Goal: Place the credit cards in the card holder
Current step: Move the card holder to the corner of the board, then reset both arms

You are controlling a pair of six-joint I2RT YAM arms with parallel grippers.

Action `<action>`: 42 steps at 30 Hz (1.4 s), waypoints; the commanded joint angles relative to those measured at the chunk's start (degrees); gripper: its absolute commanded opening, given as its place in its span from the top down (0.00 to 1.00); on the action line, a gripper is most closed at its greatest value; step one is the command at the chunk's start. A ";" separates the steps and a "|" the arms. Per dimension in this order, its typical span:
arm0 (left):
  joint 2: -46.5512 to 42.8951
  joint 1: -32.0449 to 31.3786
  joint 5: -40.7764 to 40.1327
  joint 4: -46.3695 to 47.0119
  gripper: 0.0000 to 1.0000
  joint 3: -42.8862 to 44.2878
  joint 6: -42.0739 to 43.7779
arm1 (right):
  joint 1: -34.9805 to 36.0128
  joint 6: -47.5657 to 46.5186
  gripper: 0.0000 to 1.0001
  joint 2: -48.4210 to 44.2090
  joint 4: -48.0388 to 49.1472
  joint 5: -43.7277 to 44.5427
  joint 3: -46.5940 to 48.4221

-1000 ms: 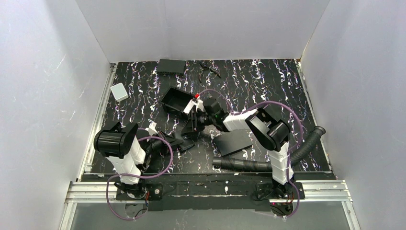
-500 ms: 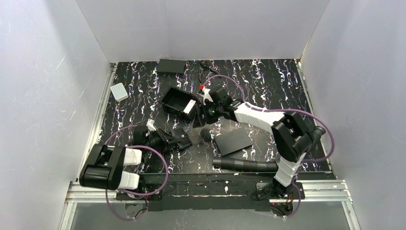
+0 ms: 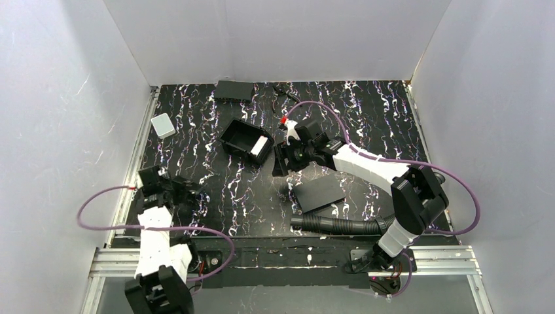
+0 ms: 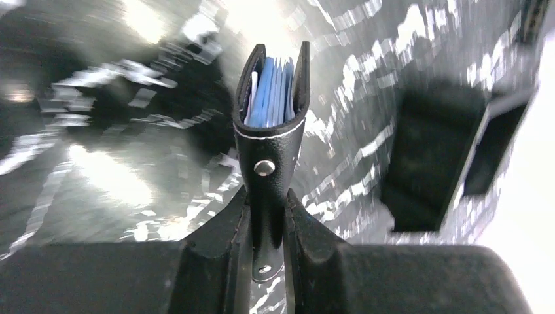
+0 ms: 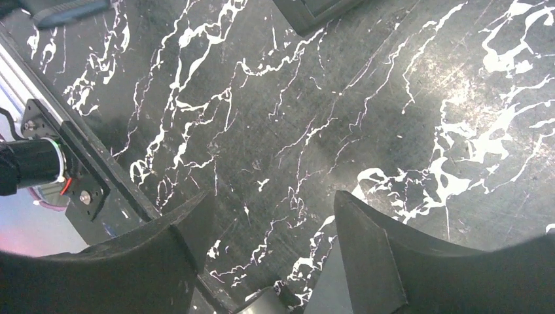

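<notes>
We get top view from high above table's [image 3: 366, 104] near edge, facing down across whole surface, far off. Both our wrist views sit close, looking past own fingers [image 4: 216, 255] onto same marbled surface top view covers.

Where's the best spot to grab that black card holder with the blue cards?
Probably by the closed end of the card holder, near the snap stud, coming from the side opposite its mouth: that end is slim, and the open top with the credit cards stays clear. The left gripper pinches it so.
</notes>
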 commanded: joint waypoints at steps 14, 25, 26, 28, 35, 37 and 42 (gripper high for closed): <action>-9.30 23.78 -24.14 -22.67 0.56 -3.93 -10.42 | -1.96 -4.49 0.23 -3.81 -5.12 -0.55 1.21; -3.94 23.79 -21.44 -37.70 0.02 13.47 -9.19 | -2.66 -1.86 0.22 -4.18 -7.19 -2.39 5.08; -4.97 23.40 -20.32 -37.82 0.02 16.46 -7.46 | -2.66 -1.52 0.22 -4.93 -8.05 -1.67 5.84; -4.69 19.34 -18.91 -37.61 0.02 22.23 -2.97 | -2.71 -1.08 0.04 -7.00 -11.37 1.55 8.24; -8.17 -8.39 -12.48 -21.54 0.02 35.25 8.22 | -3.57 -4.91 0.02 -13.10 -23.89 13.44 20.60; -8.24 -11.68 -5.27 -16.21 0.02 37.39 10.20 | -3.78 -5.28 0.02 -15.49 -25.77 19.62 23.76; -3.20 -15.86 14.50 -7.00 0.02 48.21 16.79 | -3.86 -5.64 0.02 -23.57 -24.88 33.33 29.50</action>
